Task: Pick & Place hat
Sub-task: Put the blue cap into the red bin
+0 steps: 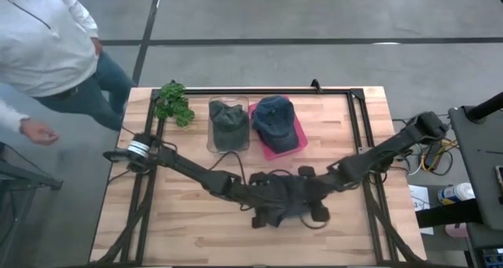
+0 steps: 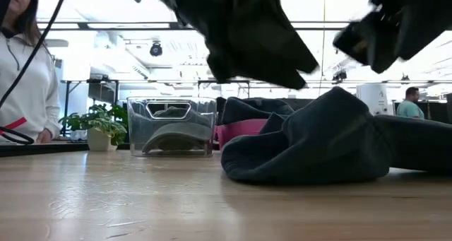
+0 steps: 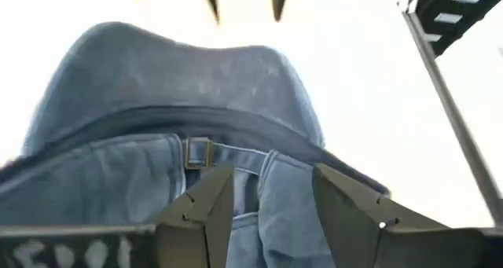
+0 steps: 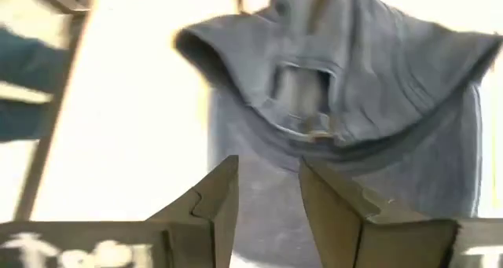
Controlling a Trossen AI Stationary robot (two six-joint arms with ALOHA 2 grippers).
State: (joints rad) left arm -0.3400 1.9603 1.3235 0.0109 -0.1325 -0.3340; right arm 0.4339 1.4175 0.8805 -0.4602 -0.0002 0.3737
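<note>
A dark blue denim cap (image 2: 311, 148) lies on the table near its middle, resting on its lower edge. In the high view the cap (image 1: 288, 208) lies mostly under the two grippers. My left gripper (image 1: 266, 199) hangs above the cap's left side and my right gripper (image 1: 316, 191) above its right side. Both are partly open and clear of the cap in the low view. The left wrist view shows the cap's strap and buckle (image 3: 196, 152) beyond the left gripper (image 3: 271, 209). The right wrist view shows its back opening (image 4: 302, 95) beyond the right gripper (image 4: 267, 201).
Toward the far edge, a green cap sits in a clear bin (image 1: 228, 126) and a blue cap lies on a pink tray (image 1: 277, 125) next to it. A potted plant (image 1: 173, 103) stands at the far left corner. A person (image 1: 47, 48) stands beyond that corner.
</note>
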